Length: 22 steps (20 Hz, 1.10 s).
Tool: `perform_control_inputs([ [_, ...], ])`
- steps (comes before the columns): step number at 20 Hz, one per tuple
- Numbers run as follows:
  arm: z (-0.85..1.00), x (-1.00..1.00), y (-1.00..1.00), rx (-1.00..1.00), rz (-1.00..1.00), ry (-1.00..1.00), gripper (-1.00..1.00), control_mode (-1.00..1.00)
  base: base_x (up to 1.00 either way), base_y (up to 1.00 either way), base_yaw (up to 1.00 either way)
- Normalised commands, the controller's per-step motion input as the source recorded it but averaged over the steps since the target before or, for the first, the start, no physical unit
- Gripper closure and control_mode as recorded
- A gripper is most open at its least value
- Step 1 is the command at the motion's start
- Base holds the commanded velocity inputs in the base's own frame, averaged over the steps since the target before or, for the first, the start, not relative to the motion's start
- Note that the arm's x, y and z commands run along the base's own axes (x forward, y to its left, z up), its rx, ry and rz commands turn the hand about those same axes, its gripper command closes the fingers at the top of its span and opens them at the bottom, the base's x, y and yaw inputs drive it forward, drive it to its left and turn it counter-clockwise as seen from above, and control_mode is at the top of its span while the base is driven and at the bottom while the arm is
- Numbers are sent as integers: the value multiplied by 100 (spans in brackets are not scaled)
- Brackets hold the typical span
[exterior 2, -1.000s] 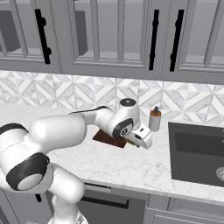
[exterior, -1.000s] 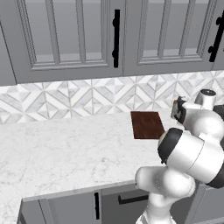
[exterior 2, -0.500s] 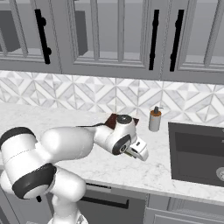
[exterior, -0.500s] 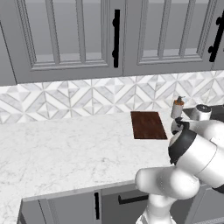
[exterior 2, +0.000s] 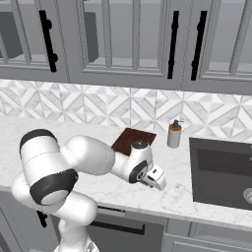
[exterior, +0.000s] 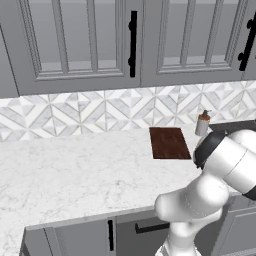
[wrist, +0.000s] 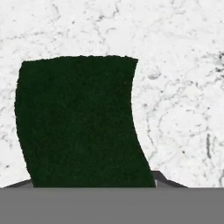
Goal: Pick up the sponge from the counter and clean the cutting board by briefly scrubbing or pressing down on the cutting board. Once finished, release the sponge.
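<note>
In the hand view the sponge [wrist: 78,122] is a dark green block held above the white marble counter [wrist: 183,87], very close below the hand. My gripper [wrist: 94,181] is closed on it, one fingertip [wrist: 161,178] at each side of its near end. From the right base view the gripper [exterior 2: 155,179] sits low over the counter [exterior 2: 182,194], with a sliver of the sponge [exterior 2: 146,184] under it. The reddish-brown cutting board [exterior 2: 132,139] lies just behind, by the backsplash, partly hidden by my arm. From the left the cutting board [exterior: 169,143] shows whole.
A soap dispenser [exterior 2: 173,134] stands right of the board, against the tiled backsplash. A dark sink [exterior 2: 221,172] is set into the counter further right. The same soap dispenser [exterior: 202,123] shows in the left base view. The counter's front edge runs close below the gripper.
The arm has swung forward off the cutting board and come down towards the counter's front. The gripper now holds the sponge low over the counter.
</note>
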Motion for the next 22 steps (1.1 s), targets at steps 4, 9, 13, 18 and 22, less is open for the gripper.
perform_control_inputs([
  [4, -51, 0, -5, 0, 5, 0, 100, -100, 0, 0, 0],
  [9, -46, 0, 0, 0, 3, 0, -100, -100, 0, 0, 0],
  [13, -8, 0, 0, 0, 1, 0, -100, -100, 0, 0, 0],
  [18, 0, -2, 0, 0, 0, -1, -100, -100, 0, 0, 0],
  [22, 17, -6, 0, 0, 0, -9, -100, -100, 0, 0, 0],
])
